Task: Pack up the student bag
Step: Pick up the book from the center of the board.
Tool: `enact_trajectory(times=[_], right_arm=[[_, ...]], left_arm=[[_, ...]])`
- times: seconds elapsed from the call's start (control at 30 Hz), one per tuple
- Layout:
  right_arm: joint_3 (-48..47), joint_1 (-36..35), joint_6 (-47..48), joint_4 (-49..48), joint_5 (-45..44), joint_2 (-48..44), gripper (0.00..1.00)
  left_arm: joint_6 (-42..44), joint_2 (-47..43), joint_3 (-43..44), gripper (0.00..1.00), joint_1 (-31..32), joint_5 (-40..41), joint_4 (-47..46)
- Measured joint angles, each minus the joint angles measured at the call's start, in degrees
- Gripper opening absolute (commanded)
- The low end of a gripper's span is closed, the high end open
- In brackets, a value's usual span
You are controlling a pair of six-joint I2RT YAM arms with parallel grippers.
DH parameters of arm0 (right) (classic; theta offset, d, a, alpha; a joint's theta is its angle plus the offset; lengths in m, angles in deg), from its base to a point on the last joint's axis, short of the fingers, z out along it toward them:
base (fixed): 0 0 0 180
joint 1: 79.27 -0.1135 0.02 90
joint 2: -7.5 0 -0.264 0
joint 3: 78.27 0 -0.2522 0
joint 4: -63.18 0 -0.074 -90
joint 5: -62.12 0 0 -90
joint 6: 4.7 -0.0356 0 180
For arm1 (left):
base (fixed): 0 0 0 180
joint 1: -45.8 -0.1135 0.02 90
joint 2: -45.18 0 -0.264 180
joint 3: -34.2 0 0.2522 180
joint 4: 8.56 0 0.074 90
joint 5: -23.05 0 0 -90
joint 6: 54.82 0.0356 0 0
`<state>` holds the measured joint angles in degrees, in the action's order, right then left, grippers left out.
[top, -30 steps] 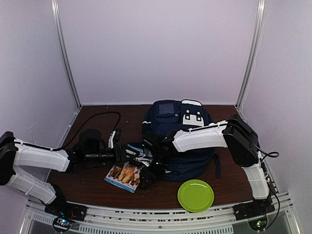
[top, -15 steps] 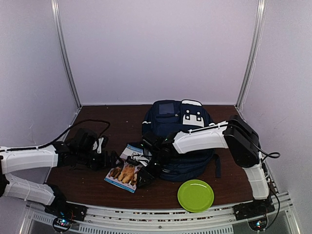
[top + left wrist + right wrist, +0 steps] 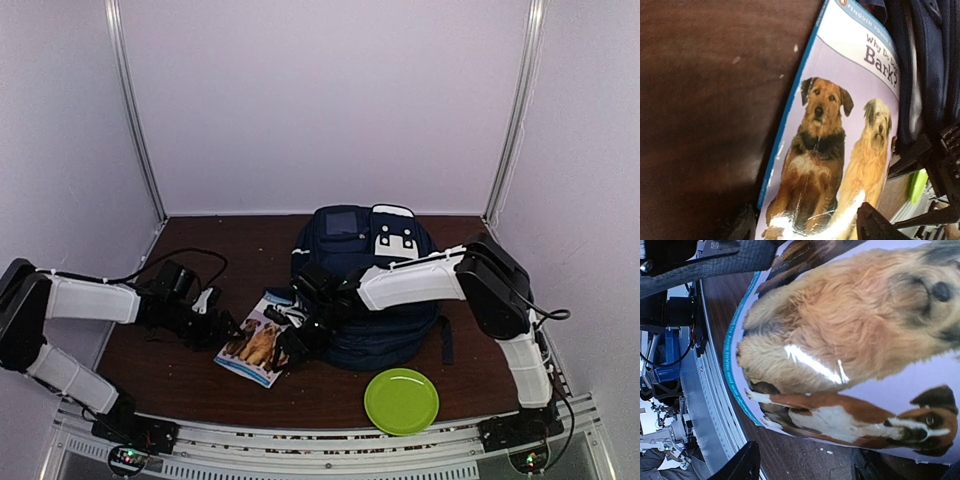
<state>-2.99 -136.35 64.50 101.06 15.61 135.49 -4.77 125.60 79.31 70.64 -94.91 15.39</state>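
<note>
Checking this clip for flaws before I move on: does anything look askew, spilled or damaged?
The dog book lies slanted on the table, outside the navy backpack, its far end against the bag's side. A few pale specks dot the wood beside it. Nothing looks spilled or torn.

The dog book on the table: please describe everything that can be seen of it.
The book is a thin, glossy paperback with a lilac cover, a blue edge and a white title band ending in "Bark?". It shows three dogs: a brown-black terrier, a shaggy tan one and a brown-white one. It lies closed, face up and askew on the table, its title end at the bag.
</note>
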Motion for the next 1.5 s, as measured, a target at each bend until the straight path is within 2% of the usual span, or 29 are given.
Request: enact_trajectory(times=[0.03, 0.1, 0.23, 0.37, 0.5, 0.57, 0.7, 0.87, 1.03, 1.1, 1.23, 1.4, 1.5], right_arm=[[-1.29, 0.35, 0.02, 0.94, 0.48, 0.79, 0.63], [-3.56, 1.11, 0.04, 2.78, 1.84, 2.23, 0.62], [-6.23, 1.86, 0.20, 5.68, 3.80, 3.87, 0.61], [-6.73, 2.03, 0.42, 6.29, 4.37, 4.20, 0.62], [-6.95, 2.36, 0.76, 6.27, 5.79, 4.44, 0.67], [-6.91, 2.69, 0.72, 5.95, 7.17, 4.55, 0.76], [-5.35, 3.78, -2.01, 2.60, 11.93, 4.44, 0.87], [-1.44, 5.57, -9.20, -5.88, 15.96, 3.78, 0.87], [0.26, 6.27, -14.40, -11.32, 15.67, 3.69, 0.85], [0.55, 6.08, -14.53, -11.52, 14.91, 3.39, 0.81], [0.92, 5.66, -14.05, -11.65, 12.94, 3.06, 0.66], [-0.07, 5.57, -13.73, -11.58, 12.35, 4.48, 0.41], [-0.11, 5.55, -13.55, -11.87, 12.17, 4.94, 0.21]], left_arm=[[0.11, 2.10, 0.70, 0.60, -0.72, -1.62, -1.73], [-0.33, 5.60, 1.07, 0.46, -1.68, -5.16, -6.64], [-3.85, 7.74, -1.46, 0.39, -2.78, -8.85, -14.29], [-7.21, 5.64, -3.54, 0.46, -2.75, -9.25, -16.20], [-10.03, -0.26, -4.52, 0.47, -2.19, -9.81, -15.23], [-11.26, -2.62, -5.18, 0.48, -1.88, -9.77, -15.21], [-13.70, -5.51, -8.02, 0.48, -0.09, -9.77, -15.28], [-14.12, -5.97, -10.45, 0.48, 3.74, -9.70, -9.97], [-12.26, -7.34, -9.84, 0.48, 6.56, -8.04, -2.34], [-11.69, -9.64, -9.79, 0.47, 6.88, -6.10, 0.96], [-11.30, -13.40, -9.86, 0.47, 7.02, -2.89, 5.68], [-10.93, -13.40, -9.84, 0.48, 7.04, -1.81, 6.43], [-10.93, -13.42, -9.90, 0.48, 7.04, -1.75, 6.29]])
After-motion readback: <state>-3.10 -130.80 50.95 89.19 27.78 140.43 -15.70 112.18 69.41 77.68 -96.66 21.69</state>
